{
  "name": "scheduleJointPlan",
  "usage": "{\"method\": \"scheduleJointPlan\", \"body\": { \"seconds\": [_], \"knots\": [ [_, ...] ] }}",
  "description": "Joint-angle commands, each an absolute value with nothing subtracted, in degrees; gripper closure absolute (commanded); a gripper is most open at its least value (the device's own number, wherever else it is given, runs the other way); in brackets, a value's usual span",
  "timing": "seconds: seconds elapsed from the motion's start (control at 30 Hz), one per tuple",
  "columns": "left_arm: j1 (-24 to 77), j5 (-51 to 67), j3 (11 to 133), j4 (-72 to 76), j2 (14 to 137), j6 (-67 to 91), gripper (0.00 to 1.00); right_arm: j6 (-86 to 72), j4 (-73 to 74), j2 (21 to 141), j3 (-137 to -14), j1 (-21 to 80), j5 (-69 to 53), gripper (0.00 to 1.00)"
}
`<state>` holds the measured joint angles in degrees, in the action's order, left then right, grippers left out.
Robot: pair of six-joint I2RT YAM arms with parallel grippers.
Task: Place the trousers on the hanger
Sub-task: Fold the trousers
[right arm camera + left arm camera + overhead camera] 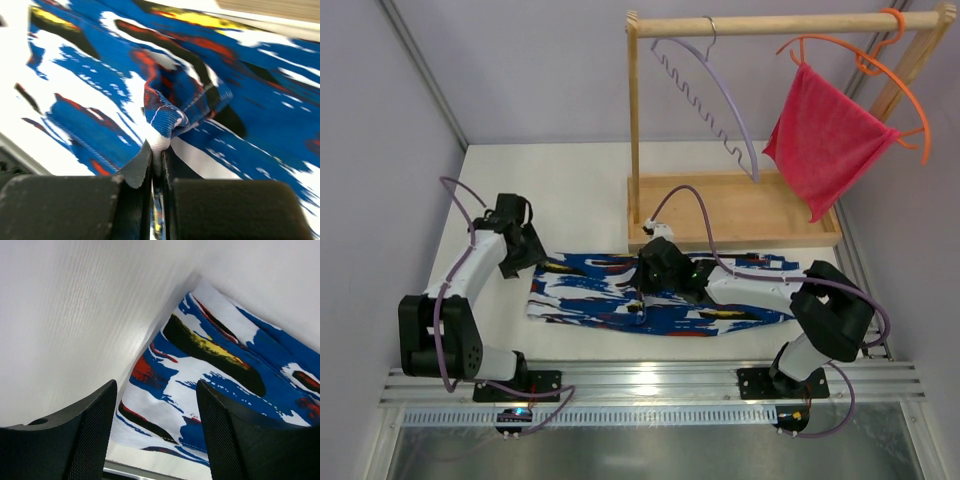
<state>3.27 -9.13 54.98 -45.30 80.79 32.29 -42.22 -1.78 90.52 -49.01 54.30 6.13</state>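
No writing to read.
Nothing legible is showing in any of the three views; the trousers [590, 290], lying across the middle of the top frame, are showing only abstract colour patches, not letters or numbers.

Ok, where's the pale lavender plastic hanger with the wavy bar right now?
In the top view, the pale lavender plastic hanger hangs from the wooden rail at the back, left of the orange hanger holding the pink-red cloth.
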Motion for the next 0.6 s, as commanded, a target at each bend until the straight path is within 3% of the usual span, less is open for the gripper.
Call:
{"method": "scheduleJointPlan", "body": {
  "seconds": [0.0, 0.2, 0.57],
  "knots": [
    [3.25, -5.9, 56.95, -45.09, 77.79, 28.92, 0.34, -41.66, 8.86, 86.75, -52.2, 53.79, 9.93, 0.96],
    [3.16, 3.84, 56.78, -43.16, 76.82, 27.68, 0.3, -38.42, 23.0, 77.11, -52.04, 48.8, 11.59, 0.96],
    [3.25, 14.84, 53.18, -38.51, 75.5, 30.14, 0.24, -31.47, 36.29, 61.62, -46.23, 32.8, 10.29, 0.96]
  ]
}}
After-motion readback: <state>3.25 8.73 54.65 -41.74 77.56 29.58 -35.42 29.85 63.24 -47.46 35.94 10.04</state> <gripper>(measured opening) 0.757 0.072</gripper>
